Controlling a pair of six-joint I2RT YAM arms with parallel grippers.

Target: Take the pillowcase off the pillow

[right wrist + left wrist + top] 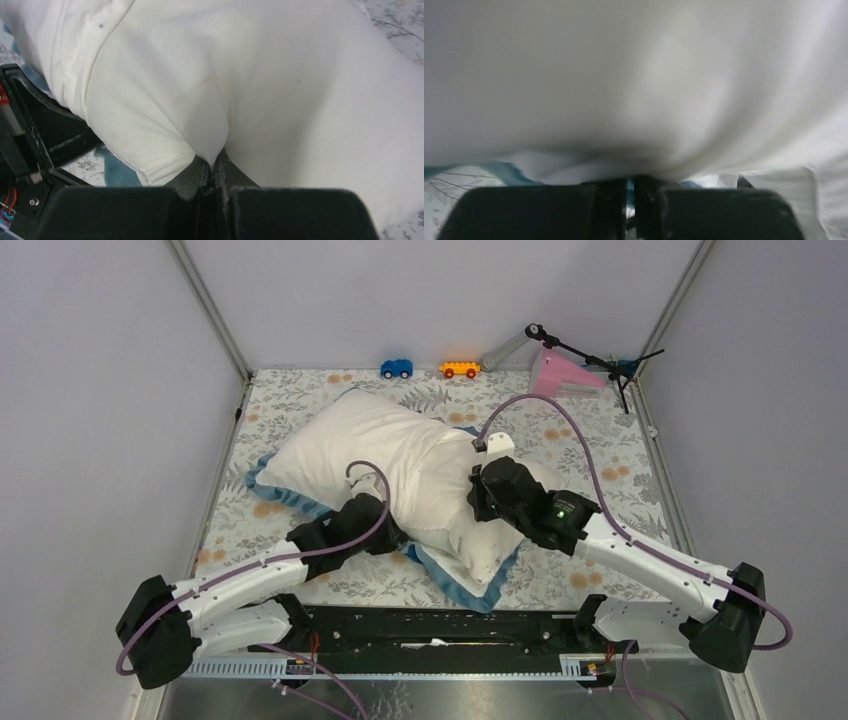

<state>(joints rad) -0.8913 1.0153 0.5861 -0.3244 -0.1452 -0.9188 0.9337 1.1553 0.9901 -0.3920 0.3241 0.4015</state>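
From above, the pillow and its pillowcase lie as one long bundle on the floral table cloth, with the long axis running from far left to near right. The left gripper is tucked against the near long side about midway along, beside the blue edging. The right gripper sits on top toward the near-right end and is the nearer claw to the exposed cream part. Well beyond both claws at the far edge stand a blue toy car, an orange toy car and a pink block, none of them in the way. In the left wrist view the left gripper has its jaws narrow, almost together, with white cloth of the pillowcase gathered at the tips, which looks like a pinch on its edge. In the right wrist view the right gripper is closed tight on a pucker of the pillow, and a stitched hem of the pillowcase lies to the claw's left. Pulling the cover off likely means drawing it along the long axis, away from the right claw.
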